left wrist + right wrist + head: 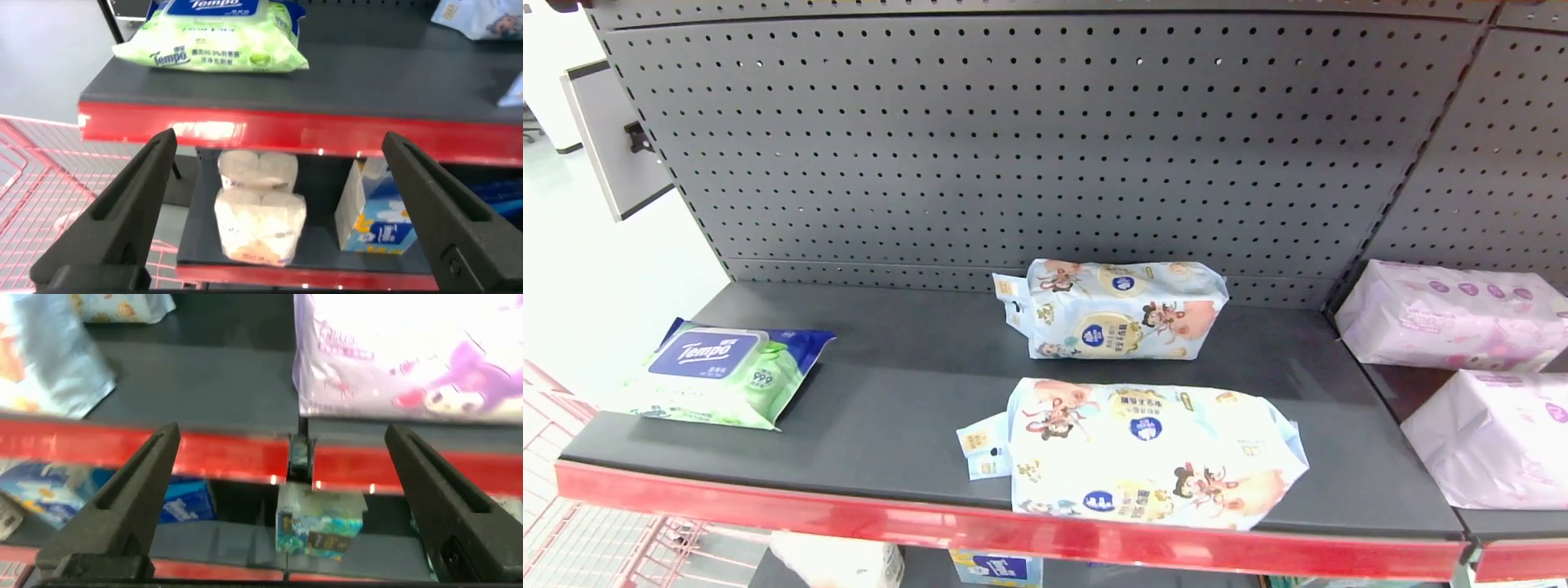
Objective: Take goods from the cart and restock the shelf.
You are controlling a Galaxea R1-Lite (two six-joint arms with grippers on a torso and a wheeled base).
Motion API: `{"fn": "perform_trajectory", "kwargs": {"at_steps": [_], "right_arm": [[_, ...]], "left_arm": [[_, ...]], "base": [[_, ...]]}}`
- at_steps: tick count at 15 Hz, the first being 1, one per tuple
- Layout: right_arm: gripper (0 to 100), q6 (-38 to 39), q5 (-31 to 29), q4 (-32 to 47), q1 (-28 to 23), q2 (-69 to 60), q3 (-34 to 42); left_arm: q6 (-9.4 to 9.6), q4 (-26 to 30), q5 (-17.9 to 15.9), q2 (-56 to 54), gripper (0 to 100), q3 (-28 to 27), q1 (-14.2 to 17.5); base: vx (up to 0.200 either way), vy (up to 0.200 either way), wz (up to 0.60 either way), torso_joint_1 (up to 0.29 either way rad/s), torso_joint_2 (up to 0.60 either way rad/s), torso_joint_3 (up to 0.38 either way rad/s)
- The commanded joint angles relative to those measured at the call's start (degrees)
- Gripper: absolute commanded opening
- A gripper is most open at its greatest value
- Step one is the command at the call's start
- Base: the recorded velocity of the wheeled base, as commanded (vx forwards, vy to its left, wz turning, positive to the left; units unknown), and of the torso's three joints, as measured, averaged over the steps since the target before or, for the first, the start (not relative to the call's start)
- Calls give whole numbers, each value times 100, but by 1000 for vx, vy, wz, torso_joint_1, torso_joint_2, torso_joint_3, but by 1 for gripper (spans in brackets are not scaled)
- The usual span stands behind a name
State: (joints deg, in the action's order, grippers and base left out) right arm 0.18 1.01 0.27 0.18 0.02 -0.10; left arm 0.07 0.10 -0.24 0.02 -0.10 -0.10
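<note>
Shelf [898, 392]: dark board with a red front edge [1013, 531], across the middle of the head frame; pegboard [1013, 147] behind.
Wipes [723, 371]: green and blue pack, flat at the shelf's left end, near the front edge.
Rear pack [1115, 310]: cartoon-printed, centre of the frame, against the pegboard.
Front pack [1152, 453]: same print, lying at the front edge, just apart from the rear pack.
Pink packs [1454, 314]: two on the next bay, right of the frame, one behind the other.
Cart [564, 531]: red wire, lower left corner, below shelf level.
Left gripper [278, 139]: jaws wide apart, holding nothing, facing the red edge under the wipes; roll packs [257, 212] on the lower shelf beyond.
Right gripper [282, 429]: jaws wide apart, holding nothing, facing the red edge at the join between the two bays.
</note>
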Motion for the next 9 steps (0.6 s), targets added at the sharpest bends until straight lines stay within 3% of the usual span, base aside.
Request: {"fn": "perform_trajectory", "kwargs": {"at_steps": [1, 4, 6, 9], "right_arm": [[100, -1, 4, 0, -1, -2, 1], [100, -1, 4, 0, -1, -2, 1], [100, -1, 4, 0, -1, -2, 1], [100, -1, 4, 0, -1, -2, 1]], "left_arm": [[1, -1, -2, -2, 100, 1, 1], [1, -1, -2, -2, 100, 1, 1], [1, -1, -2, -2, 100, 1, 1], [1, -1, -2, -2, 100, 1, 1]], "base": [[0, 0, 0, 0, 0, 0], [0, 0, 0, 0, 0, 0], [0, 0, -600, 2, 0, 0], [0, 0, 0, 0, 0, 0]]}}
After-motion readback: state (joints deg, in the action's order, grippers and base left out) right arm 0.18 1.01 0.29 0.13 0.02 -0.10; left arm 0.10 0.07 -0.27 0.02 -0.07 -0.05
